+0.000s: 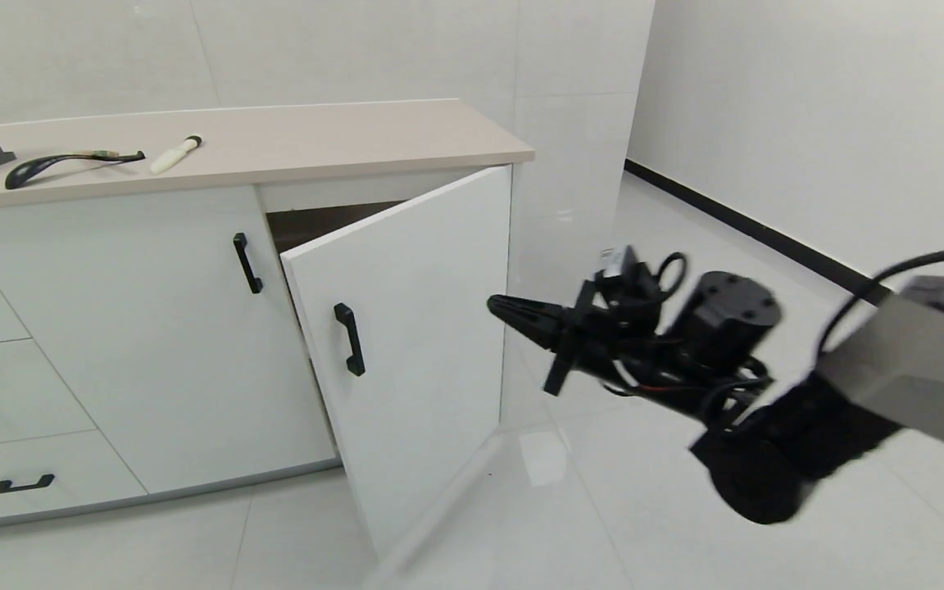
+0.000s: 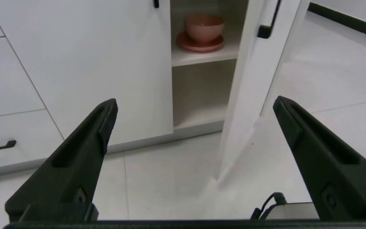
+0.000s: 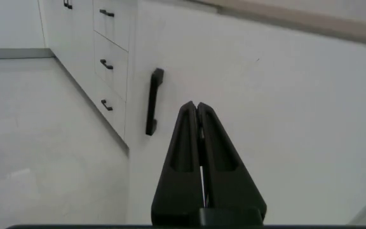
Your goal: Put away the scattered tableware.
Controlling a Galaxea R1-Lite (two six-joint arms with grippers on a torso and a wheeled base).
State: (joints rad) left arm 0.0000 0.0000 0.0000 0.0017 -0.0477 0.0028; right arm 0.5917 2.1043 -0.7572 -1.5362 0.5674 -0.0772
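While the cabinet door point(image 1: 431, 344) stands half open, the right gripper point(image 1: 498, 306) hangs just off its outer face, jaws pressed together on nothing, tips aimed at the blank panel right of the door handle point(image 1: 349, 338). Left gripper point(image 2: 196, 108): jaws spread wide, empty, facing the open compartment with a pink bowl point(image 2: 203, 27) on its shelf.

The tableware lies on the countertop point(image 1: 341, 139), above and well apart from the right jaws, beyond the door. The black ladle point(image 1: 70, 164) runs lengthwise along the counter's front edge, handle toward those jaws, bowl away. The white-handled utensil point(image 1: 175, 154) slants just beside the handle's end. Both sit leftward; the left arm is probably nearer.
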